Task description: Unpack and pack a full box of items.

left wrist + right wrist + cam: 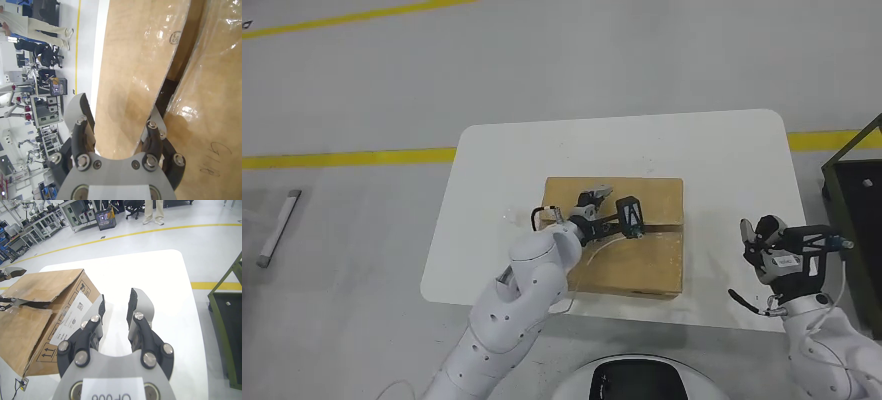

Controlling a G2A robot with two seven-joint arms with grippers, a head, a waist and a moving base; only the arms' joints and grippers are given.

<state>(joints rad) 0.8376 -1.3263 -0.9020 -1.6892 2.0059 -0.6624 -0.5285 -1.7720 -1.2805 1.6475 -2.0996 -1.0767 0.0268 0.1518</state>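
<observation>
Spotted the cardboard box (652,265) near the middle of the white surface (722,160), top flaps partly parted. Peered into the dark gap (166,91) between them and could not make out any contents. Noted glossy clear tape over the brown card, ragged torn flap edges, and a handwritten scrawl on the nearer flap (208,94). Caught the left pincer (594,203) at the box top, fingers apart and straddling the raised far flap (128,66) (one finger under it in the gap, the other outside). Found the right pincer (118,296) partly open and holding nothing, hanging above bare surface beside the box. Got from the right wrist view what the top view did not give: the box's side wall, with a white label (71,317) and printed arrow marks.
</observation>
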